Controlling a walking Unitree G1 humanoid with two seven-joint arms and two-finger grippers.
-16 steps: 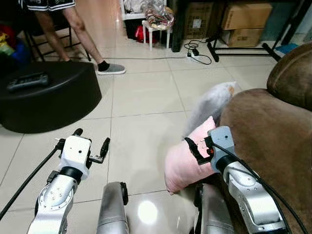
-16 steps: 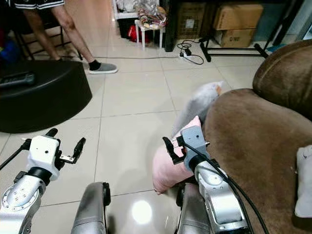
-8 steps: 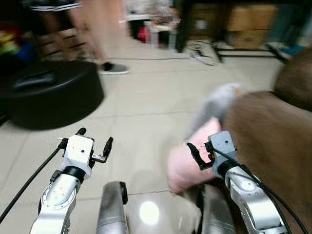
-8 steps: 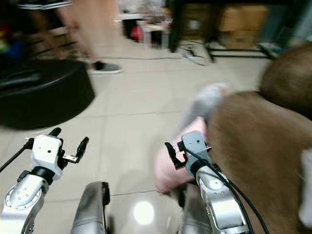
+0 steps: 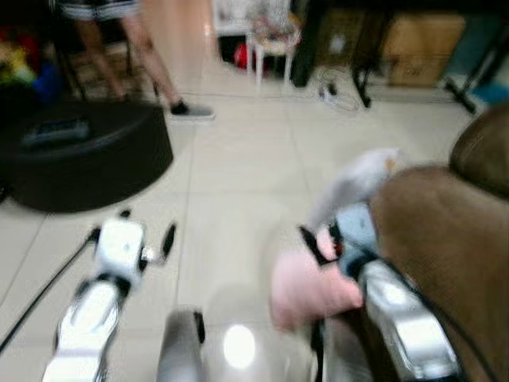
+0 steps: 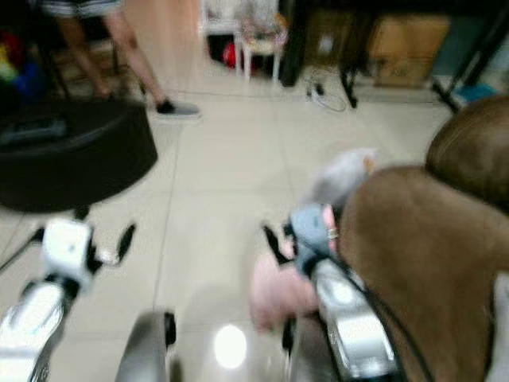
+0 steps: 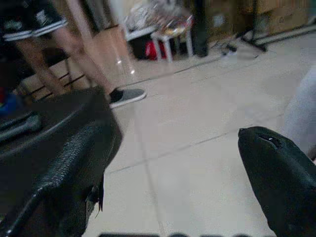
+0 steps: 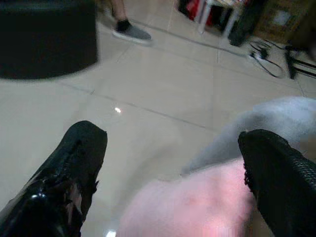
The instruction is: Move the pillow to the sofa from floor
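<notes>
The head views are blurred. A pink pillow [image 5: 306, 286] leans on the floor against the front of the brown sofa [image 5: 445, 239]. A grey pillow [image 5: 354, 183] stands just behind it, also against the sofa. My right gripper [image 5: 322, 239] hovers open over the pink pillow's upper edge. In the right wrist view the pink pillow [image 8: 197, 202] lies between and below the spread black fingers [image 8: 81, 148], with the grey pillow [image 8: 256, 123] beyond. My left gripper [image 5: 147, 225] is open over bare floor tiles to the left, holding nothing.
A black round ottoman [image 5: 79, 159] with a controller on it stands at the left. A person's legs [image 5: 151, 64] are behind it. Cables and a power strip [image 5: 334, 91], a small white stool and cardboard boxes lie at the back. Open tiled floor [image 5: 238, 175] stretches ahead.
The whole picture has shifted and blurred as the camera moves. Both grippers remain open, and the right one keeps its place by the pink pillow's top edge.
</notes>
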